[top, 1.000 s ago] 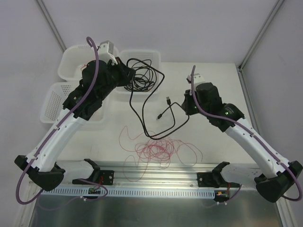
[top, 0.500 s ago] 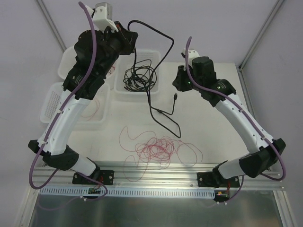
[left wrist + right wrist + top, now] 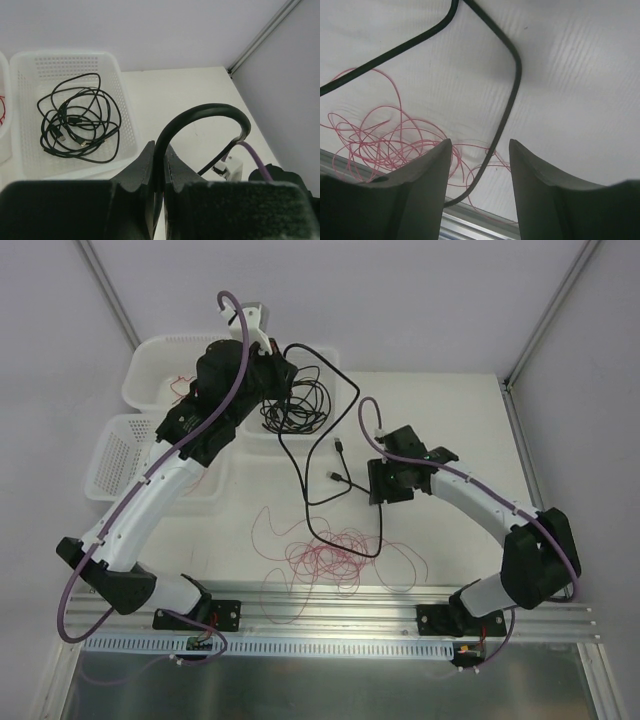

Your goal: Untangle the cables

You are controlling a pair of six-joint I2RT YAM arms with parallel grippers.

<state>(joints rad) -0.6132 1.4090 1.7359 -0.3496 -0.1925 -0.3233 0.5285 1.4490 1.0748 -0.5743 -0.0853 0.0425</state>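
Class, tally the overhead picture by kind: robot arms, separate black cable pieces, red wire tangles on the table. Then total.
Robot arms: 2 (left arm, right arm)
Black cable pieces: 2 (coil in basket, strand in left hand)
Red wire tangle on table: 1
Total: 5

Left wrist view: far run of thick black cable [image 3: 210, 106] lost behind left jaws; thin red wire [image 3: 1, 107] cut by left edge.
Top view: left jaws covered by own wrist; white perforated plastic baskets [image 3: 112, 455] partly covered by left arm [image 3: 150, 500]; small black plug ends [image 3: 340, 444] can be told as USB.
Right wrist view: thick black cable cut by top and left edges; thin red wire tangle [image 3: 385, 142] partly hidden behind right jaws.
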